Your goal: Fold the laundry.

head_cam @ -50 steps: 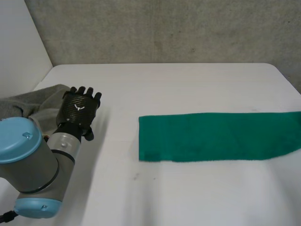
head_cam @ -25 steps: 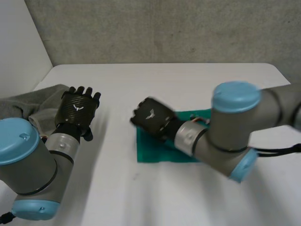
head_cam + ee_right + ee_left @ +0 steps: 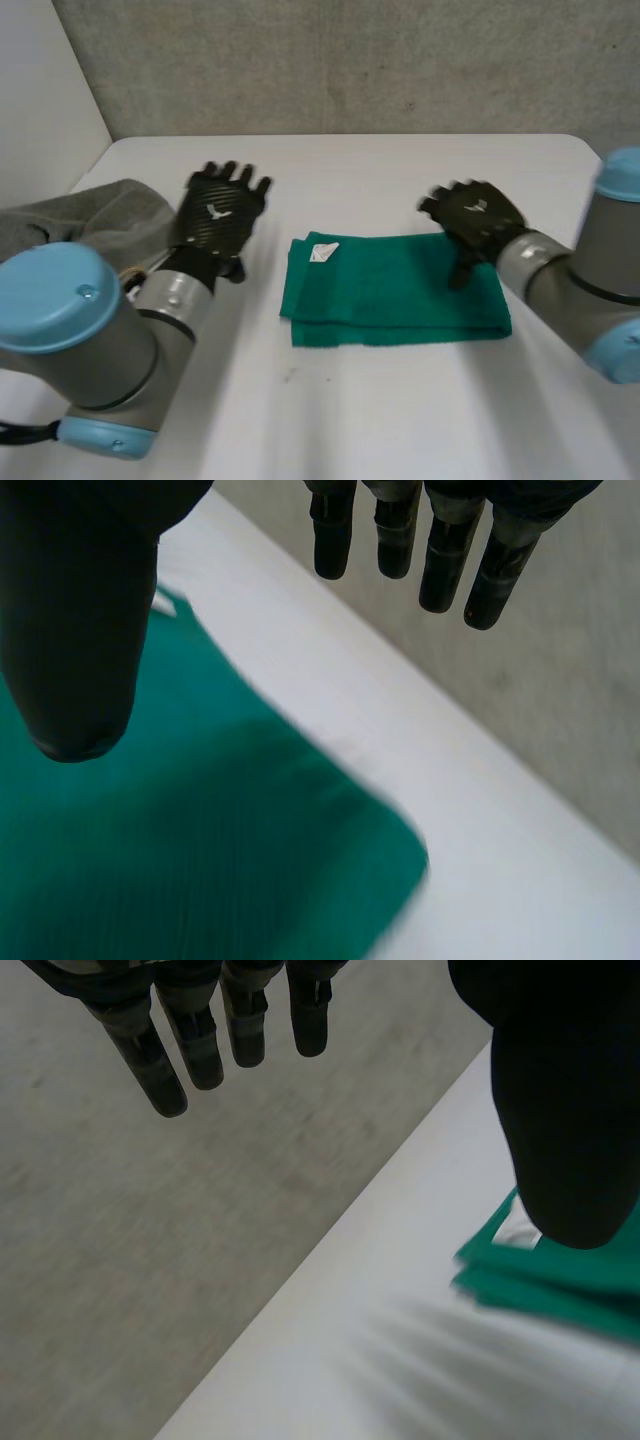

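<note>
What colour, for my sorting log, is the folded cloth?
Green; the folded cloth shows best in the head view.

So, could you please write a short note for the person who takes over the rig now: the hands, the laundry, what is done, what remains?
Left hand: open, holds nothing, beside the left end of the green towel.
Right hand: open, holds nothing, over the towel's right end.
Green towel: lies folded in layers mid-table, white tag on top at its left end.
Grey cloth: in a loose heap at the table's left edge.
Done: the green towel looks folded. Left: probably the grey cloth.
</note>
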